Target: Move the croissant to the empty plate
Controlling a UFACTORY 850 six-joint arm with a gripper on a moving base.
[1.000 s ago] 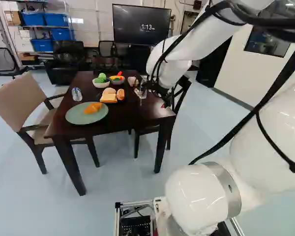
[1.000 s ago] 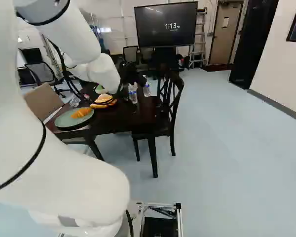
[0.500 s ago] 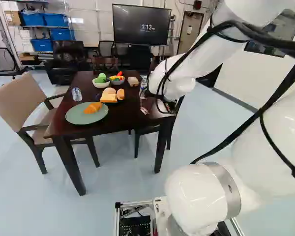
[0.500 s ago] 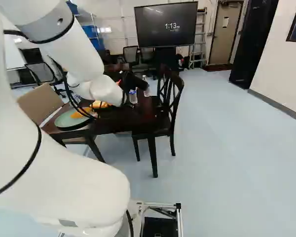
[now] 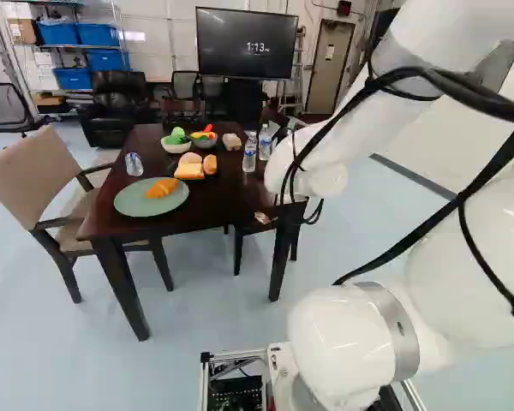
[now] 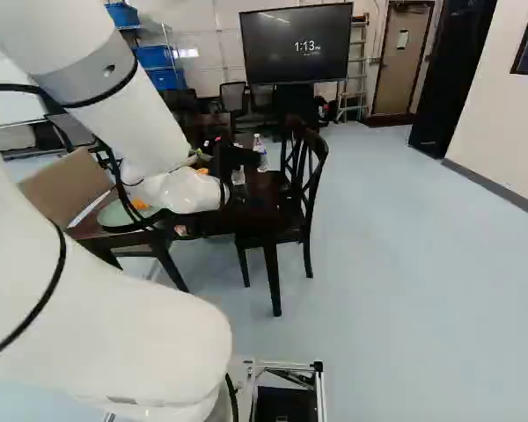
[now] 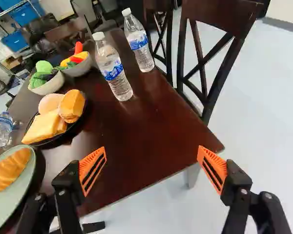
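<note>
In the left base view, the croissant (image 5: 162,187) rests on the green plate (image 5: 130,204); bread pieces (image 5: 189,171) lie at that plate's 2 o'clock, the gripper (image 5: 262,218) at its 3 o'clock, fingers wide apart.

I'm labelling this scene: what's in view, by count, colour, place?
croissant: 1, orange, on green plate
plates: 2, green and black, on table
bread: several pieces, yellow and tan, black plate
vegetables: several, green, red, yellow, in bowls
bowls: 2, white and grey, on table
bottles: 3, clear, on table
unclear item: 1, tan, near bottles
table: 1, brown, ahead
chairs: several, tan, brown, black, around room
screen: 1, black, far wall
bins: several, blue, far shelves
arm: 1, white, over table
gripper: 1, black, orange pads, above table
</note>
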